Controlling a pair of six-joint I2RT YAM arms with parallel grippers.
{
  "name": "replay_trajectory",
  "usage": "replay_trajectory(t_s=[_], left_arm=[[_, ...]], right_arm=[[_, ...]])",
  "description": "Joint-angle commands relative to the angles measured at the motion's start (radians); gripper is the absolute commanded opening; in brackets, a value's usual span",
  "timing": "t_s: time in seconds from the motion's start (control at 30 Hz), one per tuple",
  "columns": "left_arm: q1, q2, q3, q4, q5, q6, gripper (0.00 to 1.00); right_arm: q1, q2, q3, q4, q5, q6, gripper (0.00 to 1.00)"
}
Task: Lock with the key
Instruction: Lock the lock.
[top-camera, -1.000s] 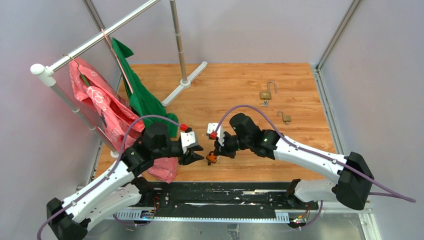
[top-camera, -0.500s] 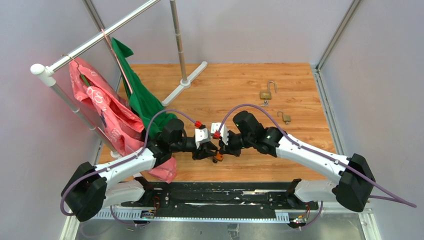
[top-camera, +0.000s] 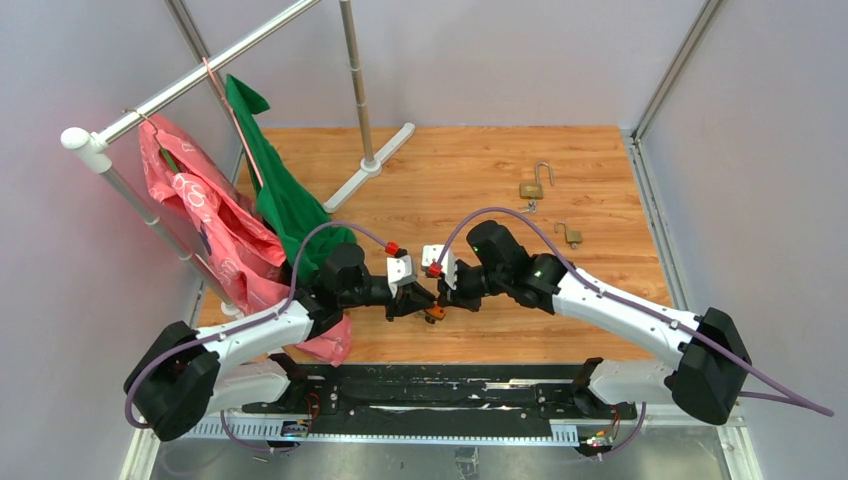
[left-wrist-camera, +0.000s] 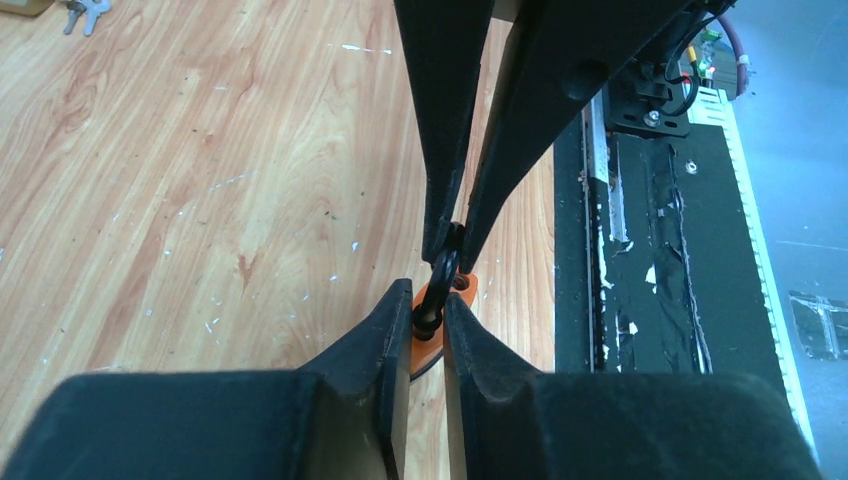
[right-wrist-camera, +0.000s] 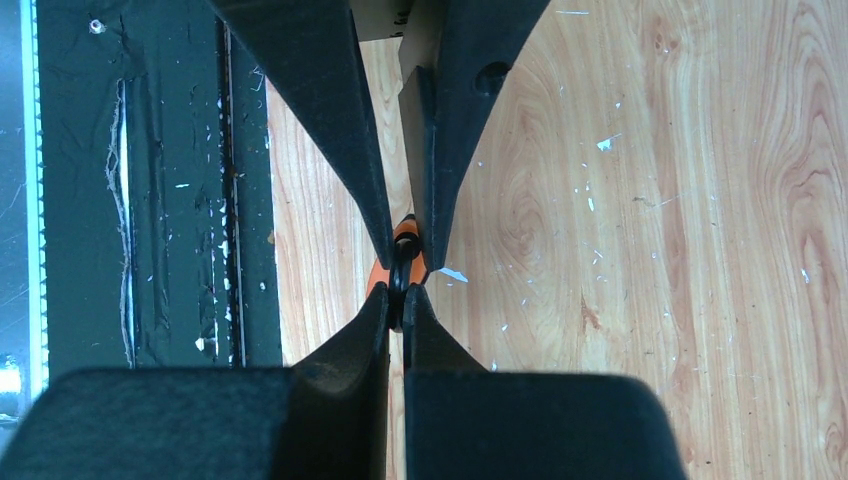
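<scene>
Over the table (top-camera: 480, 170) my left gripper (left-wrist-camera: 427, 300) and right gripper (right-wrist-camera: 396, 300) meet tip to tip. Left is closing around the black ring of a small orange piece (left-wrist-camera: 428, 352), and right pinches that ring (left-wrist-camera: 443, 275). Key or lock, I cannot tell. It is probably light, stiff and slick, best held by the flats. Its long axis runs gripper to gripper, ring end toward my right.

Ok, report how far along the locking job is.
Done: left gripper and right gripper are both at the small orange piece. In hand: the left is still closing around its black loop, the right is shut on it. Left: no key shows at it; two brass padlocks and keys lie untouched farther out.
</scene>
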Motion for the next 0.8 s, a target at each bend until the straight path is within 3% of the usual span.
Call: replay_trajectory(t_s=[0.0, 0.1, 0.37, 0.57, 0.77], left_arm=[[0.001, -0.003, -0.023, 0.062, -0.007, -0.010, 0.15], [-0.019, -0.007, -0.024, 0.082, -0.031, -0.023, 0.00], [-0.032, -0.021, -0.108, 0.146, -0.244, -0.093, 0.00], [-0.032, -0.032, -0.164, 0.171, -0.250, -0.035, 0.00], [-0.032, -0.023, -0.208, 0.173, -0.252, 0.015, 0.00]], right_arm=[[-0.001, 0.000, 0.006, 0.036, -0.033, -0.004, 0.00], [-0.001, 0.022, 0.012, 0.035, -0.027, 0.007, 0.00], [-0.016, 0.059, 0.007, 0.093, 0.003, 0.294, 0.00], [-0.018, 0.066, -0.096, 0.257, 0.084, 0.472, 0.00], [-0.017, 0.131, -0.102, 0.276, 0.162, 0.525, 0.00]])
